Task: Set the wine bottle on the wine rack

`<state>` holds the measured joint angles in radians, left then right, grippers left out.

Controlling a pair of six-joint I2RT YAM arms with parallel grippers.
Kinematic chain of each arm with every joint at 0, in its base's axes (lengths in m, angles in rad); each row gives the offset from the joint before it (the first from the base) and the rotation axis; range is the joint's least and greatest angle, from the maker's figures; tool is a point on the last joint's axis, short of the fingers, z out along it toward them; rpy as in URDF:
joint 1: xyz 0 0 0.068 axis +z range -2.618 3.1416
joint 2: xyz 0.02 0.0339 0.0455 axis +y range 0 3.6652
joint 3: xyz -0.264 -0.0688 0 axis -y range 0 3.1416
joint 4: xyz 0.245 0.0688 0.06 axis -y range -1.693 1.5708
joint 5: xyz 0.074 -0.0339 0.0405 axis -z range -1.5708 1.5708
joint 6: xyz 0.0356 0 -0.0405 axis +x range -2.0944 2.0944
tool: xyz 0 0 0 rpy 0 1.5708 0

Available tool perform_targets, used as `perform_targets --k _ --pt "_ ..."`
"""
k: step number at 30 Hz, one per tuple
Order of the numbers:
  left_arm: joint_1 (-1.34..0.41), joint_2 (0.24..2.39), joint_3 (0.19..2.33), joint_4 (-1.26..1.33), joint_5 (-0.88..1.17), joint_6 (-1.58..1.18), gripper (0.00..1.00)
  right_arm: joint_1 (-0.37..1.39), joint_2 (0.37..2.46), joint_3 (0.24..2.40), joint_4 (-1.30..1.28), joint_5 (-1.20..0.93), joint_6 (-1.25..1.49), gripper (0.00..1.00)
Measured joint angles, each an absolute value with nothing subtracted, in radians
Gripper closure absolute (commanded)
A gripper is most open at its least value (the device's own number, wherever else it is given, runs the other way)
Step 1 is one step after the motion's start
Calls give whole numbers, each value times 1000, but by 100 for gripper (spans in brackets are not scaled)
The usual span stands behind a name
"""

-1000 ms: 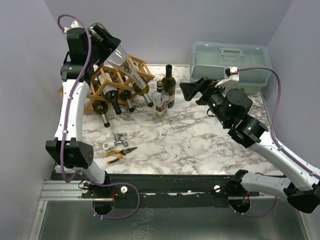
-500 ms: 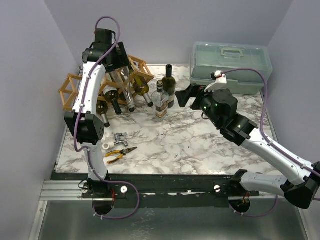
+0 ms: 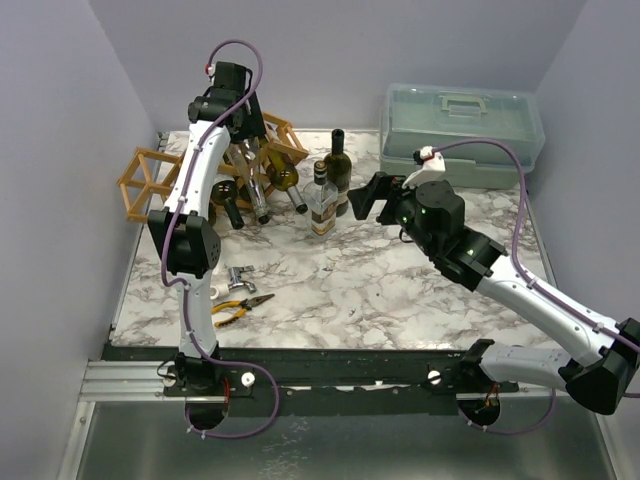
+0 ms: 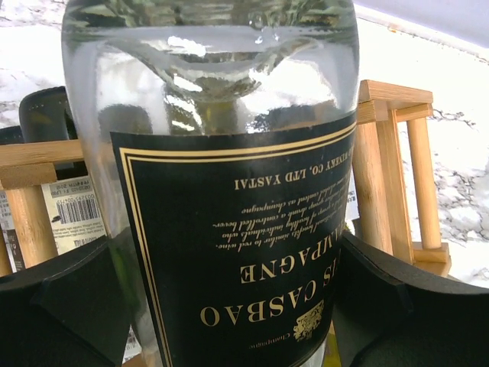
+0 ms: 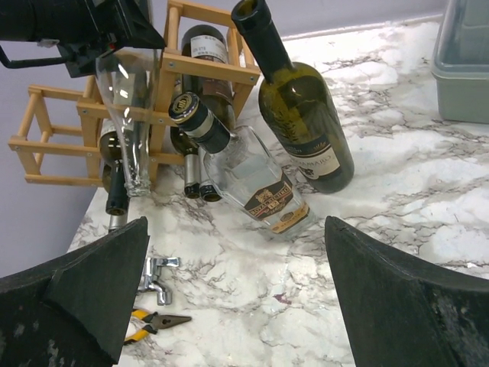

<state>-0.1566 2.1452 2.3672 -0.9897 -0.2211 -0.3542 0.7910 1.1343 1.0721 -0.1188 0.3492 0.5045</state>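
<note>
Glass fills the left wrist view: clamped across the black label of the clear wine bottle (image 4: pixel 229 115) with the left tool (image 4: pixel 237 306), fingers spread wide on either side of the body, wooden bars of the wine rack (image 4: pixel 390 176) close behind. Grip firmly; probably smooth and round enough to slip.

From the right wrist: tilted neck-down over the rack's front, beside bottles already stored (image 5: pixel 205 46); cannot tell whether resting on a bar yet. Right tool (image 5: pixel 235 229) wide apart, holding nothing, facing a green bottle (image 5: pixel 302 115) and a squat flask (image 5: pixel 256 180) on the table (image 5: pixel 397 199).

From above: left arm (image 3: pixel 195 180) stretched over the rack's middle. Steer the neck into a free cell, lower slowly, avoid knocking neighbours, and let go only once cradled.
</note>
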Motion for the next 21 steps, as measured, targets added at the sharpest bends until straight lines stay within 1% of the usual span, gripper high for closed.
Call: perform_targets --k 1,2,5,7,10,13,14,21 --pt "-158 2148 2367 -989 -229 -354 97 791 1135 1070 -120 349 505 0" --pt "-159 2149 2368 -989 -240 -354 91 791 1136 1068 -121 349 506 0" --pt "-160 2156 2376 -989 -257 -357 68 791 1142 1066 -121 344 508 0" --pt "-160 2165 2389 -989 -268 -359 55 791 1150 1066 -121 340 508 0" --pt "-159 2172 2397 -982 -287 -364 26 791 1164 1066 -127 334 508 0" --pt "-160 2173 2397 -980 -308 -374 4 791 1169 1066 -138 327 505 0" --pt "-161 2173 2397 -979 -311 -373 1 791 1169 1066 -142 325 503 0" --pt "-159 2174 2400 -950 -342 -369 1 791 1203 1092 -181 299 465 0"
